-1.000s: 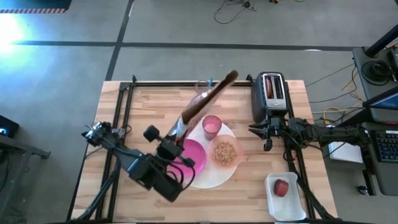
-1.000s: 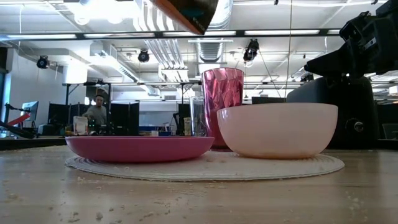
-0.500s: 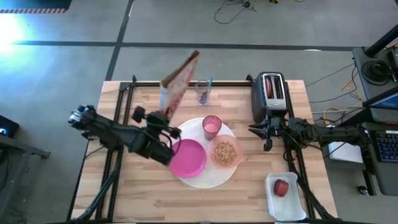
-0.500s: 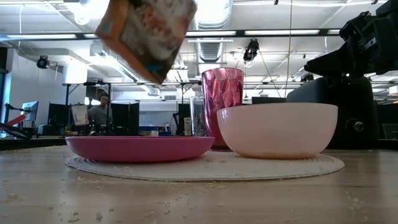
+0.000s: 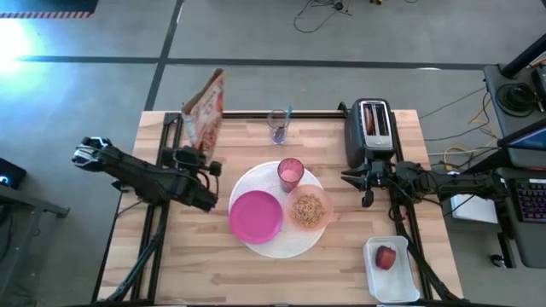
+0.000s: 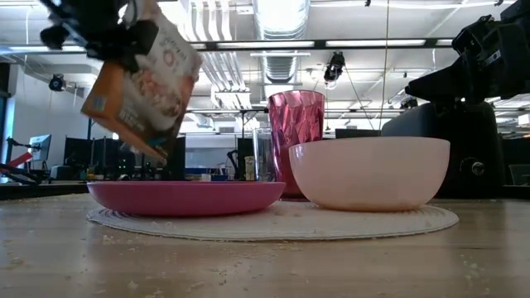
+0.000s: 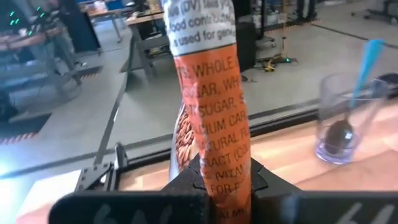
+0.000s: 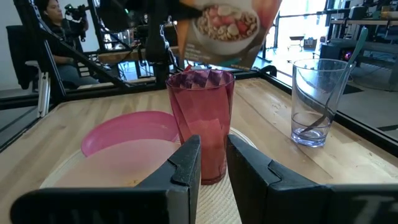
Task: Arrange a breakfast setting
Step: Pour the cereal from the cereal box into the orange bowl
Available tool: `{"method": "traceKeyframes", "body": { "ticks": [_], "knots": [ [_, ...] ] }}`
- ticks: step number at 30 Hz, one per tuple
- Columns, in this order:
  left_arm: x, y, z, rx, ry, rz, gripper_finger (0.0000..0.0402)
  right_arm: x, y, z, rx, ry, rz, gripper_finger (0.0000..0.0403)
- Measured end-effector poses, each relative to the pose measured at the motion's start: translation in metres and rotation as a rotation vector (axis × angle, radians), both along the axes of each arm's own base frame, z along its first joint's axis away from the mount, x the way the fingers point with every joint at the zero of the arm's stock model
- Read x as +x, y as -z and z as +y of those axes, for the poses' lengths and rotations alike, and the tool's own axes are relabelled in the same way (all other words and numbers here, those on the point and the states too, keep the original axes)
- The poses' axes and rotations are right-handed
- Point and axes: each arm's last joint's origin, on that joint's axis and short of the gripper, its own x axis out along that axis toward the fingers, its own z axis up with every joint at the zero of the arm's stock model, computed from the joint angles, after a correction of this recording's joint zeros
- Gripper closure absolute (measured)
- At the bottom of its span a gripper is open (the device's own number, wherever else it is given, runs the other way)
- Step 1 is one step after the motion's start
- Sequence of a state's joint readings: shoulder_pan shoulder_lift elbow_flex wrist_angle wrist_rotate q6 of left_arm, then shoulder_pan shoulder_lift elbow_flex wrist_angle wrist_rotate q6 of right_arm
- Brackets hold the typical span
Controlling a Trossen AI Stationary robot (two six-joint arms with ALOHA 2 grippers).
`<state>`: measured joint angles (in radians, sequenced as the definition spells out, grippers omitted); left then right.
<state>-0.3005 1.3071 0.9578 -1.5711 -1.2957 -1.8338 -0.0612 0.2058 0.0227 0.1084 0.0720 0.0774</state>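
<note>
Left hand (image 5: 202, 165), clamped on cereal box (image 5: 203, 109), now swung away to bench's far-left corner; bowl (image 5: 309, 209) filled, pouring apparently finished.

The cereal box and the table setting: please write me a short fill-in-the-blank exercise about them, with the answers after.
1. The left gripper holds the cereal box above the table's far ____ corner.
2. The brown cereal lies in the peach ____.
3. The teal-handled spoon stands in a clear ____.
4. The right gripper waits beside the ____.

Answers: left; bowl; glass; toaster
</note>
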Motion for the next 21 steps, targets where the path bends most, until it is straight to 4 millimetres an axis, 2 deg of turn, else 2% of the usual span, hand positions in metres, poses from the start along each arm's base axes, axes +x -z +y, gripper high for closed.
{"method": "traceKeyframes", "body": {
  "ticks": [11, 16, 21],
  "knots": [
    [-0.036, 0.066, 0.018, -0.024, -0.173, 0.004, 0.0402, 0.0, 0.0, 0.0, -0.001, 0.0, 0.0, 0.0335],
    [-0.044, 0.082, 0.021, -0.016, -0.183, -0.042, 0.0402, 0.0, 0.0, 0.0, -0.002, 0.0, 0.0, 0.0335],
    [-0.055, 0.095, 0.025, 0.001, -0.19, -0.012, 0.0402, 0.0, 0.0, 0.0, -0.001, 0.0, 0.0, 0.0335]
  ]
}}
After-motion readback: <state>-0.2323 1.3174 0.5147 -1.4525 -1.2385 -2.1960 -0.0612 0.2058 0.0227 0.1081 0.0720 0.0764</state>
